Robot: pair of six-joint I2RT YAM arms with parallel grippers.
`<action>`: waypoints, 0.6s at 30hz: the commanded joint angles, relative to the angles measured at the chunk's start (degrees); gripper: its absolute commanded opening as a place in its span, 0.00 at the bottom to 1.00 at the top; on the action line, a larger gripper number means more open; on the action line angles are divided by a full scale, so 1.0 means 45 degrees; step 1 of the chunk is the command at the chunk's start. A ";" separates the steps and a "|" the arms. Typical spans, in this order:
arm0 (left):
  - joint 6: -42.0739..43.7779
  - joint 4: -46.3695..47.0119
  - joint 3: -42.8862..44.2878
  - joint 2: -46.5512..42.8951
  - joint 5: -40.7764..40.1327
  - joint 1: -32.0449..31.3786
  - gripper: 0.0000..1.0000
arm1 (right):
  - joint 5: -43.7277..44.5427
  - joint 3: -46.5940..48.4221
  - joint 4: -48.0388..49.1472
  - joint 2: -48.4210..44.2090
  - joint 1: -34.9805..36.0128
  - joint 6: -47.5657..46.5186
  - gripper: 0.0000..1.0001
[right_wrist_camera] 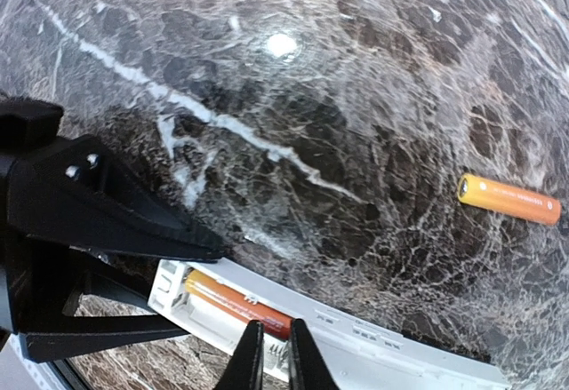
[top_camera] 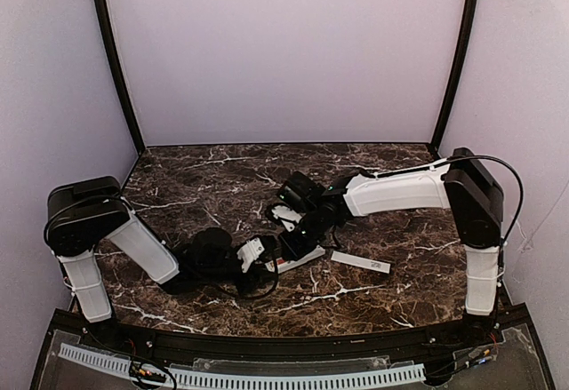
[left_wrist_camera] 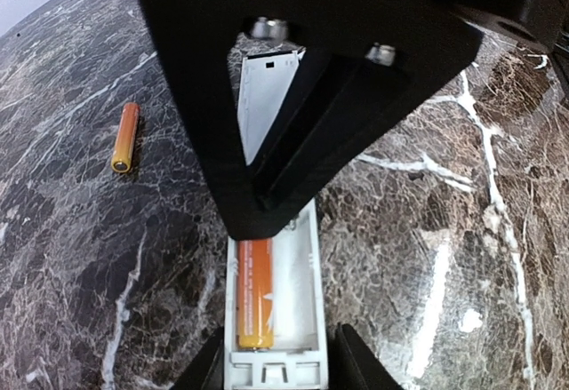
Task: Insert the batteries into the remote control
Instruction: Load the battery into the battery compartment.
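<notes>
Now one battery [left_wrist_camera: 253, 292] lies in the remote [left_wrist_camera: 298, 292], second battery [left_wrist_camera: 125, 137] loose; left gripper [left_wrist_camera: 280, 368] holds remote, right gripper [right_wrist_camera: 274, 332] narrow.

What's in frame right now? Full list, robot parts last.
orange cylindrical batteries: 2, orange; one loose on the table, one seated in the remote's recess.
long white plastic remote control: 1, white; table centre, recess up, second slot empty.
thin flat white cover strip: 1, white; on the table, right of the remote.
dark marble-pattern table: 1, brown-black with white veins; under everything.
left gripper: 1, black; fingers either side of the remote's end.
right gripper: 1, black; closed tips over the seated battery.
</notes>
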 commanded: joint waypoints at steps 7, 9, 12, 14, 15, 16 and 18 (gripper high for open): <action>0.0063 -0.0976 0.0128 -0.0573 -0.0028 -0.0102 0.47 | -0.0331 -0.0007 0.0321 -0.0975 -0.0147 0.0221 0.18; 0.0069 -0.1118 0.0144 -0.0713 -0.0061 -0.0109 0.49 | -0.0342 -0.0148 0.0329 -0.1211 -0.0225 0.0195 0.19; 0.0119 -0.1440 0.0157 -0.1029 -0.0141 -0.0098 0.53 | -0.0434 -0.0493 0.0501 -0.1681 -0.0389 0.0185 0.20; 0.0176 -0.1720 0.0196 -0.1273 -0.0226 -0.0096 0.57 | -0.0634 -0.0780 0.0744 -0.2040 -0.0570 0.0198 0.21; 0.0215 -0.1810 0.0229 -0.1362 -0.0312 -0.0103 0.58 | -0.0831 -0.0956 0.0897 -0.2236 -0.0708 0.0225 0.22; 0.0239 -0.2024 0.0238 -0.1604 -0.0340 -0.0109 0.61 | -0.0975 -0.1127 0.1080 -0.2446 -0.0825 0.0236 0.23; 0.0284 -0.2480 0.0309 -0.2097 -0.0478 -0.0110 0.66 | -0.1175 -0.1530 0.1422 -0.2960 -0.1120 0.0204 0.28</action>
